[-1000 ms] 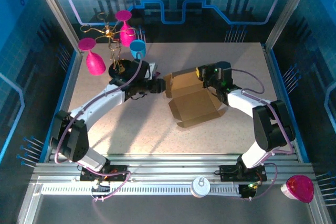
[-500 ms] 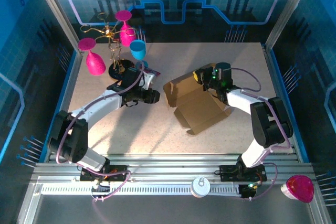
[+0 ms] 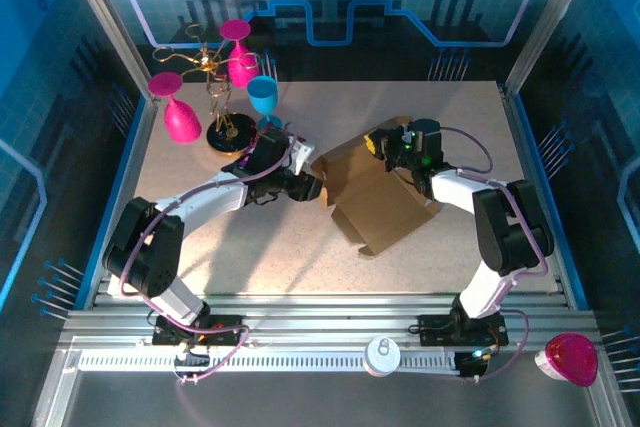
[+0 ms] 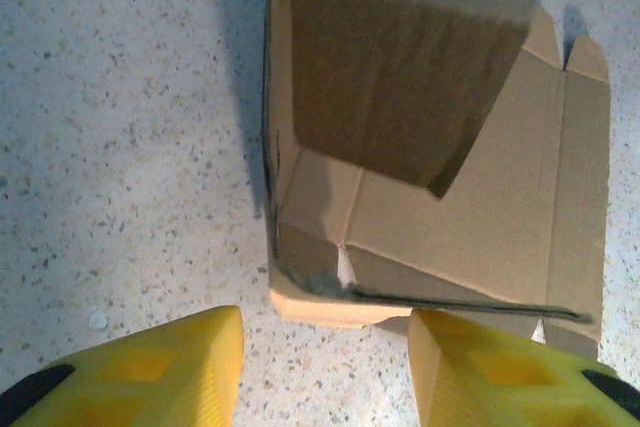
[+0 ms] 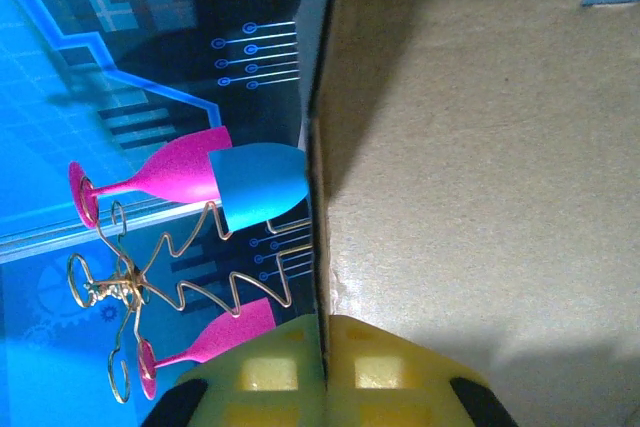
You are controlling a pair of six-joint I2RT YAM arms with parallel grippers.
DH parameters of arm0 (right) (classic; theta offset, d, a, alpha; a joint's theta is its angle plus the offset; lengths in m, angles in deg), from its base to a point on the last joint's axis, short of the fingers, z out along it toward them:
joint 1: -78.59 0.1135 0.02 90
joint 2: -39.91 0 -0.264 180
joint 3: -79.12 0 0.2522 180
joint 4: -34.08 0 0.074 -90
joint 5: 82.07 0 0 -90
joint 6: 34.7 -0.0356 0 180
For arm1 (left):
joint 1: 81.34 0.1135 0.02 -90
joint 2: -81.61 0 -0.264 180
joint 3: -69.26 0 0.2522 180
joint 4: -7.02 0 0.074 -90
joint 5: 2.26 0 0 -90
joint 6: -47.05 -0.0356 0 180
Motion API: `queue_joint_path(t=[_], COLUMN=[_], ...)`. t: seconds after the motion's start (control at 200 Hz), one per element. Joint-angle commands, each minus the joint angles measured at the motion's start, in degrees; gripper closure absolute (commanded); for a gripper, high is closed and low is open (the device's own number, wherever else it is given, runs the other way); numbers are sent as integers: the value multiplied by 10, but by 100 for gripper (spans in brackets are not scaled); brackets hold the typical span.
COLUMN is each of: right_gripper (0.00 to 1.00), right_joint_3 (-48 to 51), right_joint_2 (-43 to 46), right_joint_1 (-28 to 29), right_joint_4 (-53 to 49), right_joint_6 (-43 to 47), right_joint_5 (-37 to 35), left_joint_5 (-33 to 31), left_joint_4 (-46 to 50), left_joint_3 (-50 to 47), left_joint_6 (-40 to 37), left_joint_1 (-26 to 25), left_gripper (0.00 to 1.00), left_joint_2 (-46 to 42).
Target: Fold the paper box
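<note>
Change: my left gripper [image 3: 312,187] has slid up to the box [image 3: 385,212], mid-frame on the counter [image 3: 250,257], fingers apart at its left corner. My right gripper [image 3: 388,144] stays clenched on the box's upper edge. Folding that left wall looks next.

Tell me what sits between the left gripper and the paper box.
Only a sliver of bare speckled table, seen in the left wrist view: the left gripper, jaws open, stands just short of the near edge of the paper box.
</note>
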Motion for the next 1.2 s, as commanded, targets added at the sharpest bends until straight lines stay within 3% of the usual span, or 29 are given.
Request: queue_joint_path(t=[0.0,0.26,0.72,1.196], right_gripper=[100,100,100,100], right_joint_3=[-8,-18,6,61], right_joint_2=[-17,-30,-49,-89], right_joint_1=[-10,-13,-22,-42], right_joint_4=[21,35,146,278], right_joint_6=[1,-1,-33,-58], right_joint_5=[19,34,60,115], left_joint_5=[18,20,-19,-100], left_joint_4=[-30,-39,-100,-96], left_joint_3=[11,28,11,17], left_joint_6=[-10,-12,39,50], left_joint_1=[-11,-30,-61,-90], left_gripper=[52,53,53,51], left_joint_2=[15,40,51,69])
